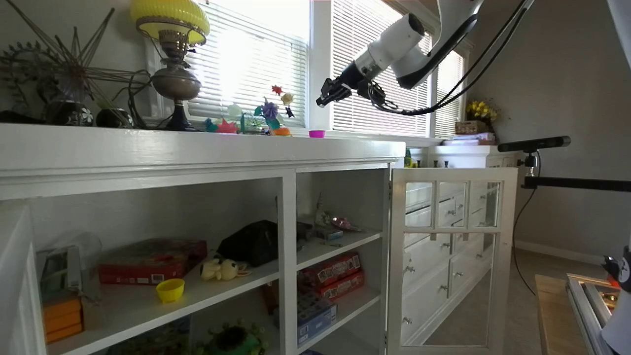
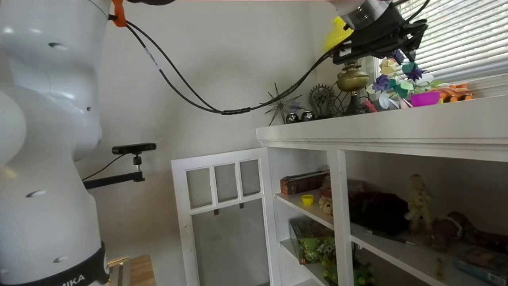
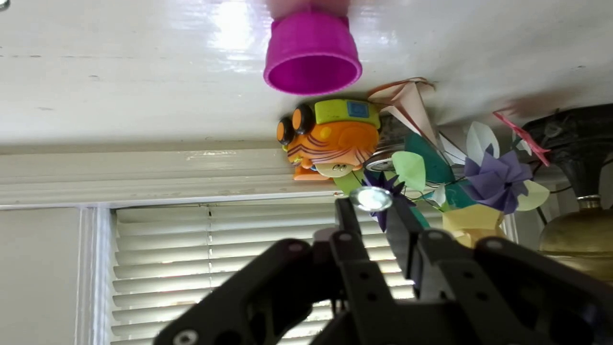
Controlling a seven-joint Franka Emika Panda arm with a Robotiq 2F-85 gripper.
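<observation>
My gripper (image 3: 369, 215) is shut on a small shiny silver round object (image 3: 371, 198), pinched at the fingertips. The wrist view stands upside down. The gripper hangs in the air above the white cabinet top in both exterior views (image 1: 324, 98) (image 2: 414, 45). A magenta cup (image 3: 312, 52) stands on the cabinet top below it, apart from the fingers; the cup shows in both exterior views (image 1: 317, 133) (image 2: 425, 99). An orange toy car (image 3: 337, 139) sits beside the cup. Paper flowers (image 3: 498, 179) stand beside the car.
An oil lamp with a yellow shade (image 1: 172, 17) stands on the cabinet top (image 1: 197, 150). A spiky ornament (image 1: 74, 69) is near it. A glazed cabinet door (image 1: 453, 229) stands open. A yellow cup (image 1: 170, 291) and boxes are on the shelves. Window blinds (image 3: 191, 268) are behind.
</observation>
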